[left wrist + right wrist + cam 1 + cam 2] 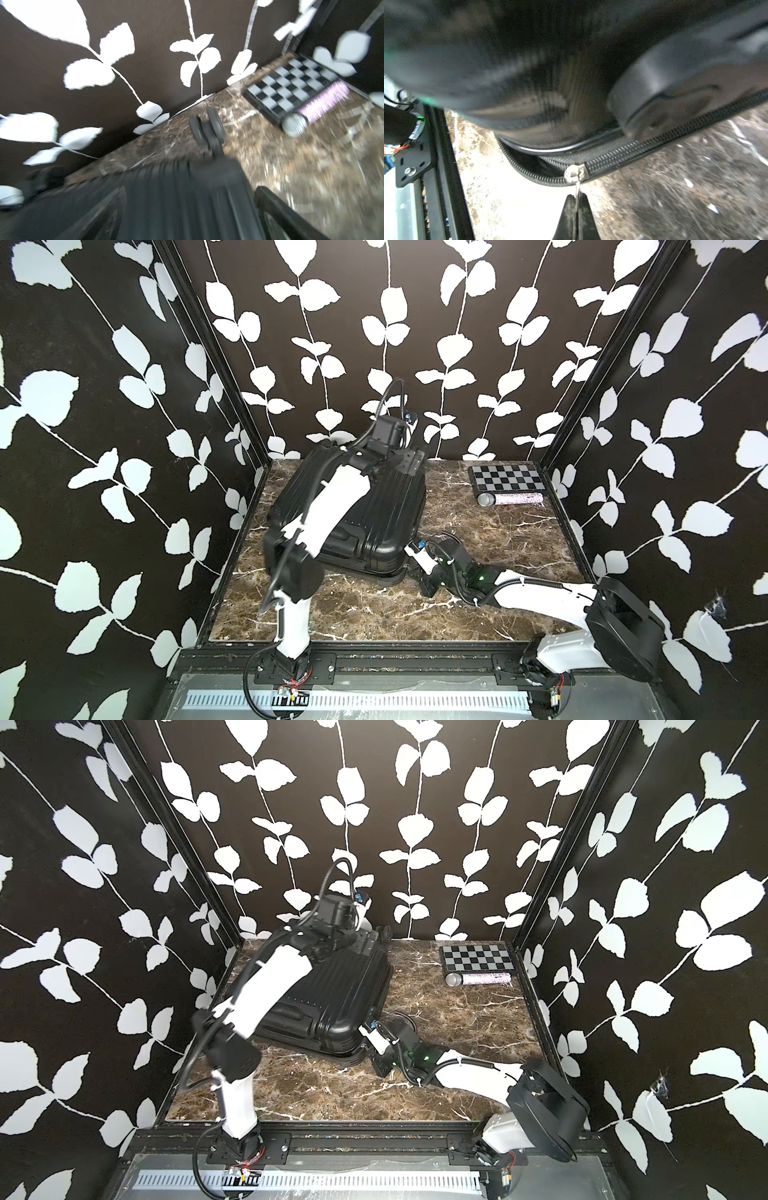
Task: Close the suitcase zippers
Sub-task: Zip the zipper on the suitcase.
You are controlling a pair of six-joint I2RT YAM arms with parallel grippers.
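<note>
Pinching the zipper pull [574, 174] tight, the right hand [576, 199] sits at the suitcase's [374, 522] front-right corner, mid-table [498, 572]. The open track [529, 172] curves on toward the table's left edge. The left hand [399, 460] gapes wide over the far end.

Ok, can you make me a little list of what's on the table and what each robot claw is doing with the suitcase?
suitcase: black, lying on the marble table, ribbed shell up
zipper: joined on one side of the silver pull, split open on the other
right claw: shut, pinching the pull
left claw: open wide over the suitcase's far, wheeled end
also there: checkerboard and sparkly microphone in the far right corner
</note>
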